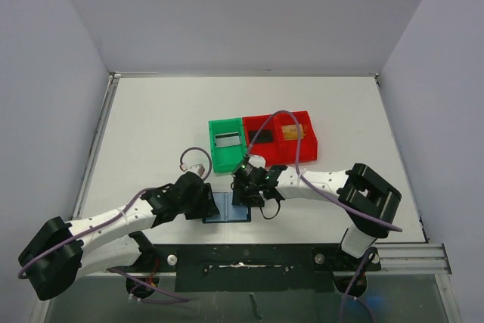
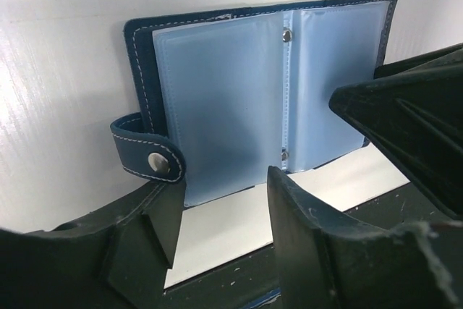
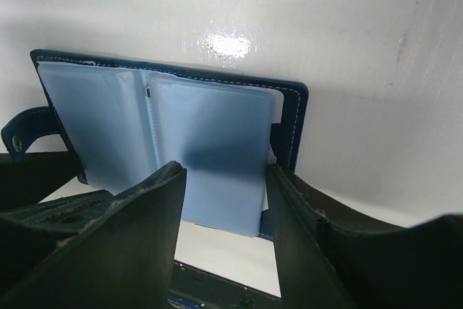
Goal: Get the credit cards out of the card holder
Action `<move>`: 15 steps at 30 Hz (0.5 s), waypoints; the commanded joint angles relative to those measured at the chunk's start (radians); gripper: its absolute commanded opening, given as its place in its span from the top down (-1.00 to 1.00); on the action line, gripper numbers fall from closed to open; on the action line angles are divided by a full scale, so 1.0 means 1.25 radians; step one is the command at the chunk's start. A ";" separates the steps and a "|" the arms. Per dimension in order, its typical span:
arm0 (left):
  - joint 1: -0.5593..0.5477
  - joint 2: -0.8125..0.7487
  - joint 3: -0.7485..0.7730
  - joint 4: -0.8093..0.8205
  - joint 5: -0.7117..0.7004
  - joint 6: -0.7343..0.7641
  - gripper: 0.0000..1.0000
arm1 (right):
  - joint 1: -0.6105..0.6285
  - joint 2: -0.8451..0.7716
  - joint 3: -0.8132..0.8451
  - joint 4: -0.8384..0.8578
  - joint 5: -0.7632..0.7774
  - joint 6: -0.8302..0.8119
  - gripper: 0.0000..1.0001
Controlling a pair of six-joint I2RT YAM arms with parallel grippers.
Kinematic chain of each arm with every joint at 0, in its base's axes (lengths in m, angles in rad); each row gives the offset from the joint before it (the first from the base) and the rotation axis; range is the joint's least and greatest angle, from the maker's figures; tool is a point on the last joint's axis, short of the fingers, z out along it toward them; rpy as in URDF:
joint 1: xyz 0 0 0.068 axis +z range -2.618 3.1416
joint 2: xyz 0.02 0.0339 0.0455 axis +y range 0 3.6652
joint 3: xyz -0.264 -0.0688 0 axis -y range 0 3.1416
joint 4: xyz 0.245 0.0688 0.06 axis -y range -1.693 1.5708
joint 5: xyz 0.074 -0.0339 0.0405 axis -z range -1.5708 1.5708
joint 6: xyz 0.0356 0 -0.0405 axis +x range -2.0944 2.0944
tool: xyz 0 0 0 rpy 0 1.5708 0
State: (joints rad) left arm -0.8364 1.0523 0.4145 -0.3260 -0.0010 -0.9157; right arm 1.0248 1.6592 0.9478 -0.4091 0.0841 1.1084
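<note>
The card holder (image 1: pixel 227 209) lies open on the table near the front edge, a dark blue bifold with pale blue pockets (image 2: pixel 231 99) and a snap strap (image 2: pixel 148 158). No card shows through the pockets (image 3: pixel 210 150). My left gripper (image 1: pixel 206 202) is at its left edge, open, with nothing between its fingers (image 2: pixel 304 236). My right gripper (image 1: pixel 249 191) stands open over its right page, one finger (image 3: pixel 145 215) on each side. Credit cards lie in the bins: a tan one (image 1: pixel 291 132), a dark one (image 1: pixel 266 135) and a greyish one (image 1: pixel 225 140).
A green bin (image 1: pixel 214 155) and a red bin (image 1: pixel 306 150) stand side by side just behind the card holder. The table's metal front rail (image 1: pixel 249 251) runs close in front of both grippers. Grey walls close in the left, right and back.
</note>
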 commanded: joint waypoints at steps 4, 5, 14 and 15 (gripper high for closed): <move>-0.003 0.012 -0.038 0.058 0.040 -0.008 0.17 | 0.005 0.019 -0.021 0.114 -0.066 0.009 0.20; -0.003 0.013 -0.041 0.066 0.046 -0.007 0.19 | 0.004 0.017 -0.025 0.134 -0.076 0.007 0.25; -0.003 0.007 -0.036 0.069 0.049 -0.012 0.25 | 0.003 -0.001 -0.024 0.137 -0.071 -0.002 0.67; -0.003 0.003 -0.034 0.069 0.048 -0.011 0.26 | 0.003 -0.005 -0.027 0.142 -0.072 -0.005 0.73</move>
State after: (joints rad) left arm -0.8360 1.0542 0.3817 -0.2466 0.0433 -0.9276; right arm 1.0157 1.6627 0.9150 -0.2920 0.0231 1.1038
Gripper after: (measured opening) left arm 0.380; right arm 0.185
